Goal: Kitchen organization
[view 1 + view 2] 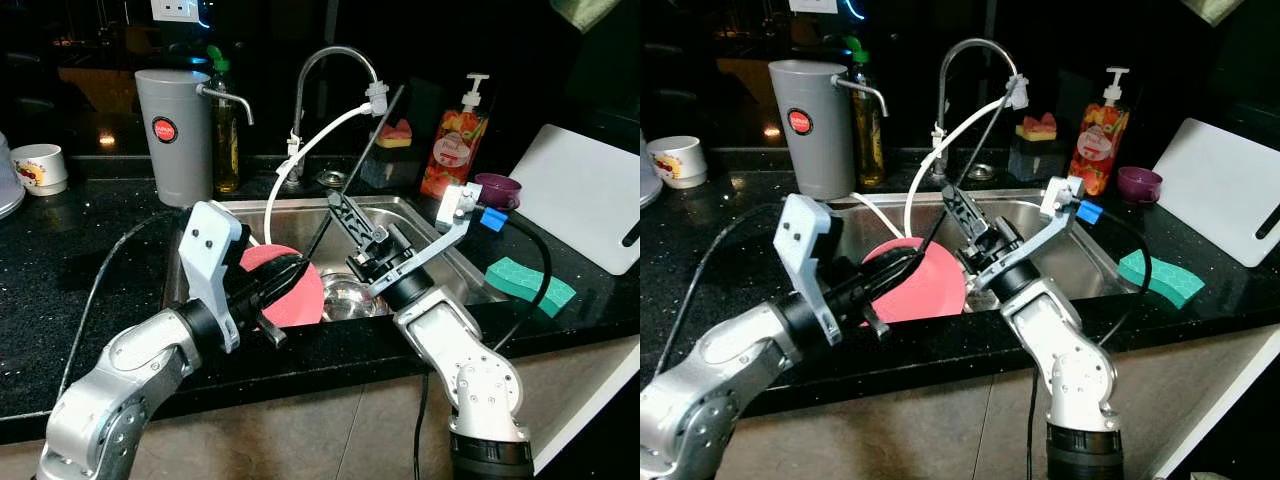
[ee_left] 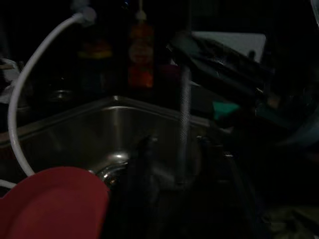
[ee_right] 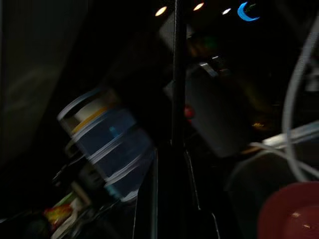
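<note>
Black speckled tabletop [image 1: 90,260] around a steel sink [image 1: 420,225], in a dark room with small lights reflected behind. At the back: grey canister [image 1: 174,135] with a round red label (writing too small to read), a curved tap [image 1: 335,60] with a white hose [image 1: 300,160], soap bottle [image 1: 457,140] with a fruit label, purple cup [image 1: 497,190]. At the left edge, a white mug [image 1: 40,167]; at the right, a white board [image 1: 585,205] and a green sponge [image 1: 530,285]. Left end effector [image 1: 285,280] over the sink's near edge, fingers holding the lower end of a thin black rod, a red plate [image 1: 300,300] in the sink behind. Right end effector [image 1: 355,225] above the basin, closed on the thin black rod [image 1: 365,150] slanting up towards the tap.
</note>
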`<state>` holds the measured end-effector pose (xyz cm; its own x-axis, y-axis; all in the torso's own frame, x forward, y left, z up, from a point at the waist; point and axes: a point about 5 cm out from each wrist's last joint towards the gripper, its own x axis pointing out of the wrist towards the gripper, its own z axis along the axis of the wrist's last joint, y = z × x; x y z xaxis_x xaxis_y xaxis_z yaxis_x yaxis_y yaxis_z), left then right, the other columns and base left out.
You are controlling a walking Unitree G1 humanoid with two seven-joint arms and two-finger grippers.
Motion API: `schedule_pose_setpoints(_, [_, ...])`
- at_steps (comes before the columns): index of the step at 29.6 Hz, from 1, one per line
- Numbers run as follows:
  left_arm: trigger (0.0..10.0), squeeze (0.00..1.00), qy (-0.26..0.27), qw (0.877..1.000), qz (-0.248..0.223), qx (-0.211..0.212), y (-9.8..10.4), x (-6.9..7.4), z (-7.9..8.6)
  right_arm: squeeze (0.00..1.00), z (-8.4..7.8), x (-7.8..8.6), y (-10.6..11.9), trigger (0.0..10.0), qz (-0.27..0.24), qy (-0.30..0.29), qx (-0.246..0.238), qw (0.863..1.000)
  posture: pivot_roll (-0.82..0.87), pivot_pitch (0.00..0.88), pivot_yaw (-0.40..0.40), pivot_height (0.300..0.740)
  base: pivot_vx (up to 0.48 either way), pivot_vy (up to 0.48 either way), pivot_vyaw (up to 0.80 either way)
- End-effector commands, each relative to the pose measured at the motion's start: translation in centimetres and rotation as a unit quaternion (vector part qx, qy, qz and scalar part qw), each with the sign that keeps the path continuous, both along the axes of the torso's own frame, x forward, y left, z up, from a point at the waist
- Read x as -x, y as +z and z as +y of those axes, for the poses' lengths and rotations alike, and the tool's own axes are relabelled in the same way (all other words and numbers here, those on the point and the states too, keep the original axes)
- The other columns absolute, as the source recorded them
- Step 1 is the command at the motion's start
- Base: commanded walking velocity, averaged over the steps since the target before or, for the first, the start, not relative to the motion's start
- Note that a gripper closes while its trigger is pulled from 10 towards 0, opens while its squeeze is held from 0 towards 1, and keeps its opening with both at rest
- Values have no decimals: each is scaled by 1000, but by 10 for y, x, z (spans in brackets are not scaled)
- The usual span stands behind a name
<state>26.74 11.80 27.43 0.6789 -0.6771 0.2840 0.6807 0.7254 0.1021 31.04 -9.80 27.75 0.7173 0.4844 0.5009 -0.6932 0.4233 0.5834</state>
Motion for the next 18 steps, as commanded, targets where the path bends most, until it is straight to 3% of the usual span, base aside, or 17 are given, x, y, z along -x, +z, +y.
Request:
schedule_pose_setpoints(1, [10000, 1000, 27, 1000, -6, 14, 4, -6, 0, 0, -3, -2, -5, 0, 11, -12, 4, 1000, 125, 65, -106, 740, 0, 0, 0])
schedule_pose_setpoints(2, [10000, 914, 38, 999, -7, 30, 8, -8, 2, 0, -4, -4, -7, 1765, 14, -18, 10, 1000, 124, 66, -106, 740, 0, 0, 0])
schedule_pose_setpoints(4, [10000, 914, 44, 998, -7, 42, 10, -8, 4, 0, -4, -5, -8, 1765, 17, -22, 15, 1000, 124, 66, -106, 740, 0, 0, 0])
schedule_pose_setpoints(5, [10000, 0, 29, 997, -4, 74, 14, -6, 6, 0, -7, -10, -13, 10000, 26, -40, 25, 999, 124, 67, -105, 740, 0, 0, 0])
schedule_pose_setpoints(7, [10000, 0, -9, 991, 1, 136, 21, 0, 8, 0, -16, -23, -23, 10000, 46, -99, 61, 992, 127, 66, -105, 740, 0, 0, 0])
schedule_pose_setpoints(10, [10000, 0, -19, 988, 2, 155, 23, 2, 9, 0, -19, -27, -26, 10000, 52, -121, 78, 988, 127, 66, -105, 740, 0, 0, 0])
schedule_pose_setpoints(13, [10000, 0, -5, 980, 29, 198, 16, 0, 11, 0, -26, -53, -38, 10000, 73, -238, 172, 953, 132, 61, -106, 740, 0, 0, 0])
schedule_pose_setpoints(15, [10000, 0, 1, 979, 36, 201, 14, 0, 11, 0, -26, -58, -40, 10000, 73, -255, 187, 946, 132, 61, -106, 740, 0, 0, 0])
schedule_pose_setpoints(16, [10000, 0, 11, 978, 49, 204, 9, -3, 10, 486, -20, -66, -42, 10000, 66, -274, 222, 933, 136, 56, -108, 740, 0, 0, 0])
schedule_pose_setpoints(17, [10000, 0, 13, 977, 54, 206, 7, -4, 9, 1000, -16, -68, -44, 10000, 58, -272, 233, 932, 137, 55, -108, 740, 0, 0, 0])
schedule_pose_setpoints(18, [10000, 0, 13, 976, 58, 208, 6, -4, 9, 1000, -13, -70, -45, 10000, 52, -270, 240, 931, 137, 55, -108, 740, 0, 0, 0])
